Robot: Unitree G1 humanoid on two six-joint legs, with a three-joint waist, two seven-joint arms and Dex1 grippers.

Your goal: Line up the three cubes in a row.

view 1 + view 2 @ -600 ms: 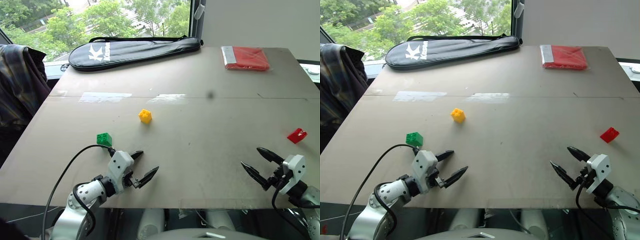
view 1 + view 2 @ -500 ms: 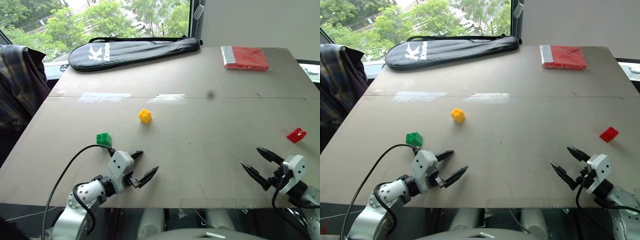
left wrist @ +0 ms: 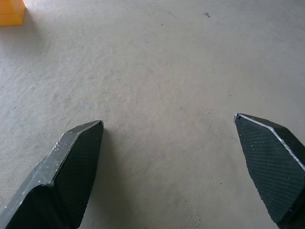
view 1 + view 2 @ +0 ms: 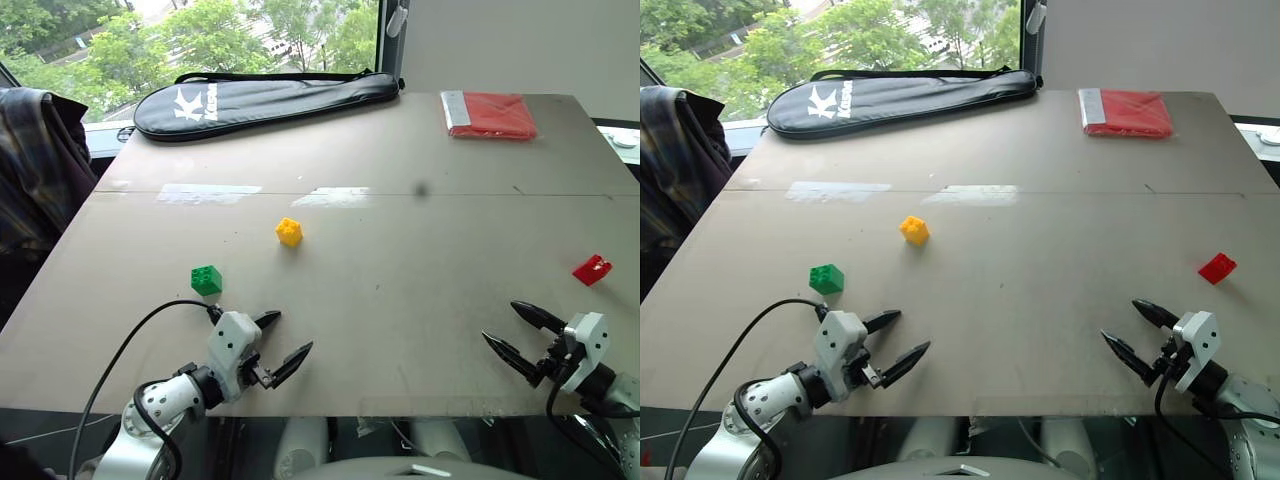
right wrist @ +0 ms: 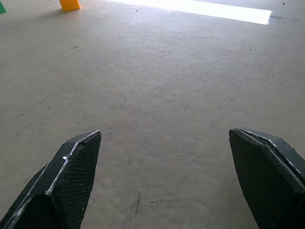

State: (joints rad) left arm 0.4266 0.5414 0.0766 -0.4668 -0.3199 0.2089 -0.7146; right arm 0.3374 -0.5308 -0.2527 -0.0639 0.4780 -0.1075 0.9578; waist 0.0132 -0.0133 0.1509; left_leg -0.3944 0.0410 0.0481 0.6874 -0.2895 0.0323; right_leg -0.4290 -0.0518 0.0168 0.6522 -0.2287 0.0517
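1. Yellow cube (image 4: 289, 231) is sitting mid-table; green cube (image 4: 206, 280) near the left gripper (image 4: 279, 337); red cube (image 4: 592, 269) near the right gripper (image 4: 517, 333).
2. Both grippers are hovering spread wide, holding nothing.

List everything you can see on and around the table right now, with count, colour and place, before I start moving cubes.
yellow cube: 1, yellow, mid-table, left of centre
green cube: 1, green, near left, just beyond the left claw
red cube: 1, red, right edge, beyond the right claw
red packet: 1, red with a pale strip, far right corner
racket bag: 1, black with white lettering, along the far edge
table: 1, grey-brown
plaid cloth: 1, dark plaid, off the table's left side
left claw: 1, black, open, empty, over the near left edge
right claw: 1, black, open, empty, over the near right edge
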